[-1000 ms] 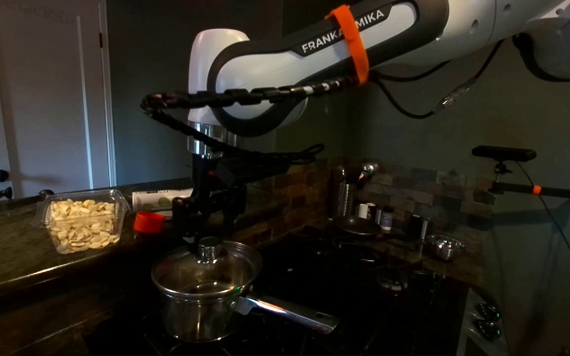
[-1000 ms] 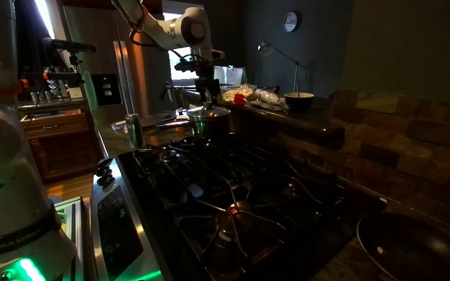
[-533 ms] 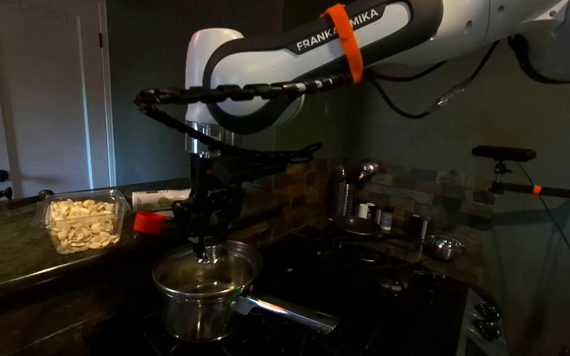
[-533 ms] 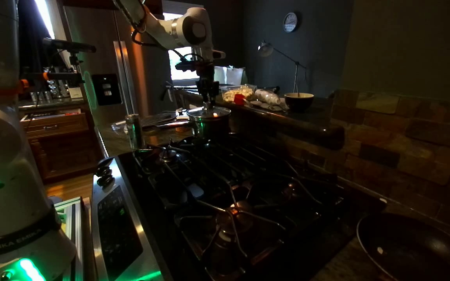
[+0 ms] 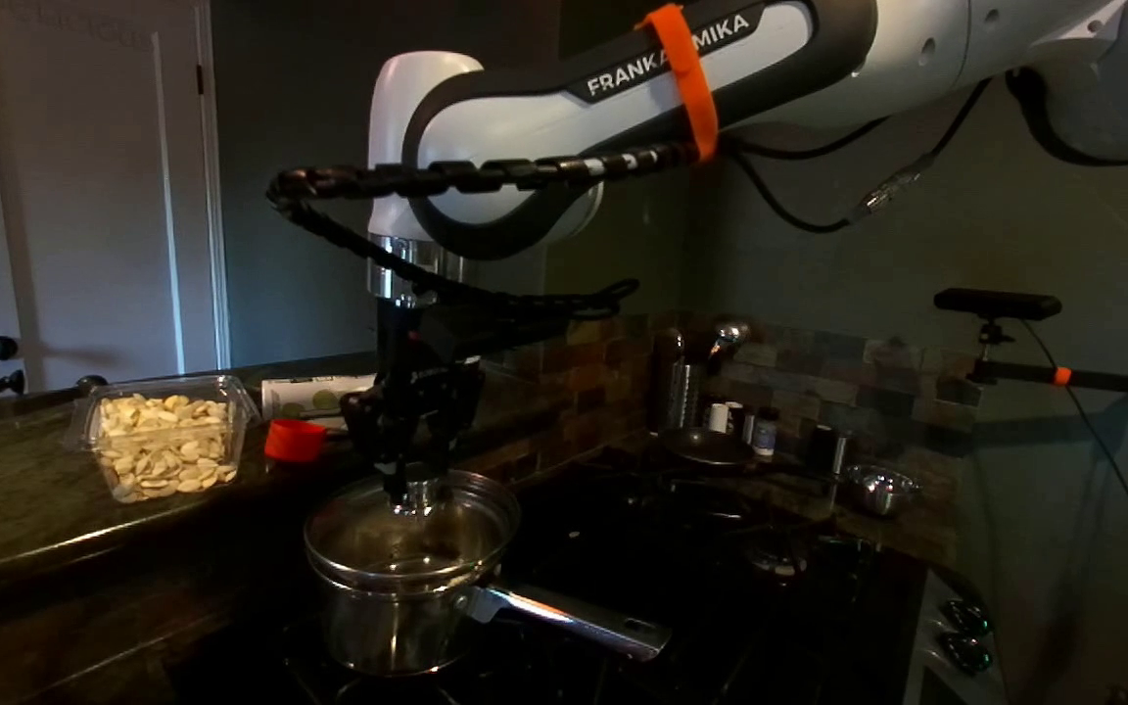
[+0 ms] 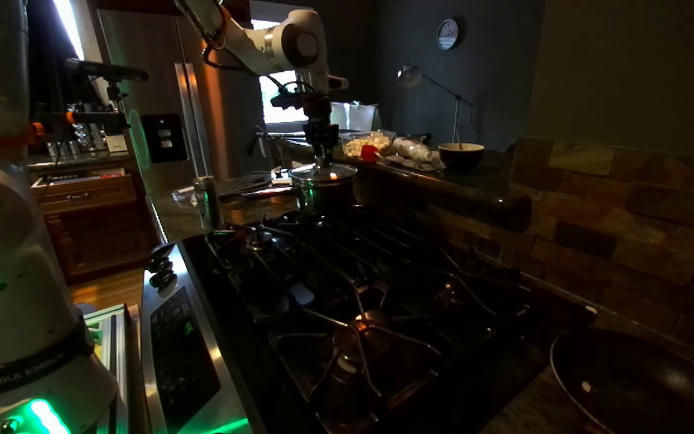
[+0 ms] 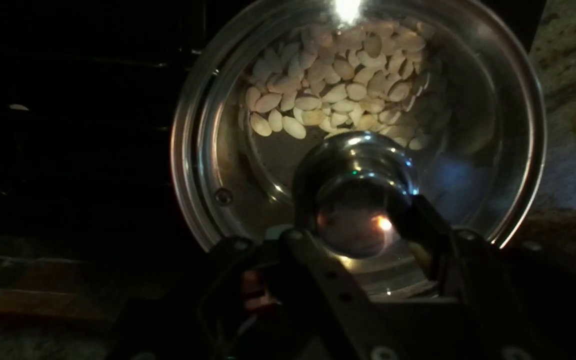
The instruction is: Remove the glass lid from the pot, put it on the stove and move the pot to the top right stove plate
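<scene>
Glossy black stove (image 6: 323,271) | straight-sided steel pot (image 5: 398,632) | hand (image 7: 354,220) gripping glass lid (image 5: 409,539) by round knob (image 7: 358,192)

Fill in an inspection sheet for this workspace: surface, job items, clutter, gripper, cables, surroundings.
Surface: black stove with burners; one small pale piece lies on it.
Pot: upright at one end of the stove; pale seeds inside, in the wrist view.
Glass lid: above the pot, seemingly just clear of its rim; not yet set on the stove.
Clutter: clear tub of similar seeds and red cup on the counter; dark pan beside the stove.
Gripper: shut on the lid's knob.
Cables: black cable loops beside the arm, above the pot, apart from it.
Surroundings: tiled wall, door, lamp; dim light.
</scene>
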{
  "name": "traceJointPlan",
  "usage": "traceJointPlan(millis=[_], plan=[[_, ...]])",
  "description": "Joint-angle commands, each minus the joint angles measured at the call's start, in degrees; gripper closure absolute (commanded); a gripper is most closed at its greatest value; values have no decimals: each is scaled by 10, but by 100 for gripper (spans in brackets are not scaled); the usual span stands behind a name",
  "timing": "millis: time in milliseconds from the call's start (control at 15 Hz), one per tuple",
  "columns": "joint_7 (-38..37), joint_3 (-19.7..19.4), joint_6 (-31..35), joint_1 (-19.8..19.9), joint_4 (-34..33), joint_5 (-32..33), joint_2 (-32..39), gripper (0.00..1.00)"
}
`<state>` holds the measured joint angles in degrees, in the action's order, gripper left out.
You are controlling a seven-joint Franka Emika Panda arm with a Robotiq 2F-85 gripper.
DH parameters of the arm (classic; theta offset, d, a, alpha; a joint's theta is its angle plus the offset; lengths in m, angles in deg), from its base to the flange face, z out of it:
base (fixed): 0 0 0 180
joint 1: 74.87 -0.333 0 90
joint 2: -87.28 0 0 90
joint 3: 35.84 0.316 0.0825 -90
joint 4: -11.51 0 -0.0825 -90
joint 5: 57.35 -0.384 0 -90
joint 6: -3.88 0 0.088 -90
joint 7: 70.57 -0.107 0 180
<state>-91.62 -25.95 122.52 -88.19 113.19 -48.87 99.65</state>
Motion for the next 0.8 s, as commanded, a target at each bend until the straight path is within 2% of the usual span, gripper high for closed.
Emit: traceJointPlan(millis=[0,400,733], plan=[[2,-10,-24,-1,-22,1,-15,77],[32,-14,-27,6,-67,-8,-8,77],[77,8,-40,-19,-69,6,-8,77]])
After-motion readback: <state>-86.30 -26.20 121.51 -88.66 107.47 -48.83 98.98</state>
